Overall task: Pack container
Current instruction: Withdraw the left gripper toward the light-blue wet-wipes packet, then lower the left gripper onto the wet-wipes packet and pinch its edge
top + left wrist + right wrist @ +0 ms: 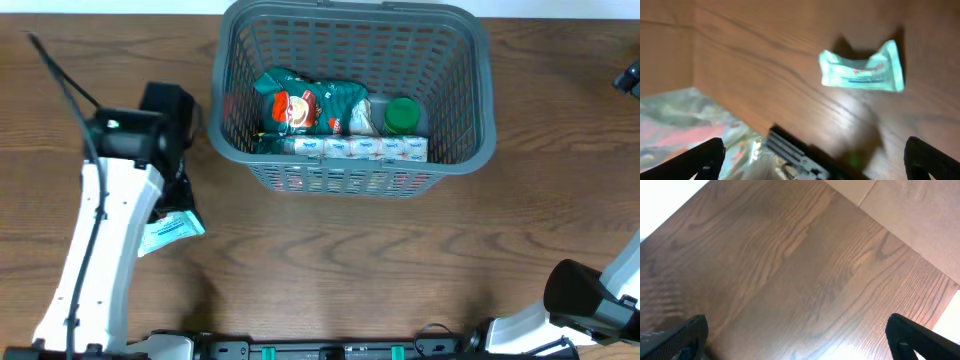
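Observation:
The container (480, 140), a large dark grey slotted basket, stands at the back middle of the table. It holds a green snack bag (300, 105), a row of white cartons (360, 148) and a green-capped bottle (400, 115). A pale teal packet (862, 67) lies flat on the wood, and in the overhead view this packet (172, 230) pokes out beside my left arm (110, 200). My left gripper (815, 162) hovers open above the table, short of the packet, with nothing between its fingers. My right gripper (800, 345) is open over bare wood.
A crinkled silvery sheet (680, 120) and a black slotted rail (795, 152) show past the table's edge in the left wrist view. My right arm's base (580, 295) sits at the front right corner. A dark part (628, 78) pokes in at the right edge.

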Robot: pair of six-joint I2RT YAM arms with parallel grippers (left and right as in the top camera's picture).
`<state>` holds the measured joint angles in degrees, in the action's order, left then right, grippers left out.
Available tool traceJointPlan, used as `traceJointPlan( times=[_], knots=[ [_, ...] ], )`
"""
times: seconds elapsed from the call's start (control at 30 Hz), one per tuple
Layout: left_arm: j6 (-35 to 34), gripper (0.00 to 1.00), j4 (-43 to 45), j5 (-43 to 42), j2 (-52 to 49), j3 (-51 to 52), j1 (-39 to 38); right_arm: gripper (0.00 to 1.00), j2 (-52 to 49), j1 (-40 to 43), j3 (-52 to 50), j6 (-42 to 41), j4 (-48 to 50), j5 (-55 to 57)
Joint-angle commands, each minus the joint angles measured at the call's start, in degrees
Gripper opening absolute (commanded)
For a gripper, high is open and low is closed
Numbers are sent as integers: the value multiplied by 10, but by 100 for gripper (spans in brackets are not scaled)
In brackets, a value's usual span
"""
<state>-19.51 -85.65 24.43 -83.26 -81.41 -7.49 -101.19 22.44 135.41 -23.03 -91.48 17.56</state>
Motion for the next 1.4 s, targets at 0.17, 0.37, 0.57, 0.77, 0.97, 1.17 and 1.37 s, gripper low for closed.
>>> traceJointPlan(
  times=[0.17,0.37,0.57,0.77,0.97,1.17,1.37],
  knots=[
    [52,99,113,-136,-3,156,3,99,2,5,3,-5,0,4],
    [114,99,171,-150,-3,235,3,99,2,5,3,-5,0,4],
    [177,99,226,-150,-3,261,5,99,2,5,3,-5,0,4],
    [197,96,247,-149,-3,261,37,99,2,5,3,-5,0,4],
    [167,97,247,-148,-3,261,104,99,2,5,3,-5,0,4],
    [166,97,238,-226,-3,261,186,99,2,5,3,-5,0,4],
    [171,97,238,-252,-3,261,214,99,2,5,3,-5,0,4]
  ],
)
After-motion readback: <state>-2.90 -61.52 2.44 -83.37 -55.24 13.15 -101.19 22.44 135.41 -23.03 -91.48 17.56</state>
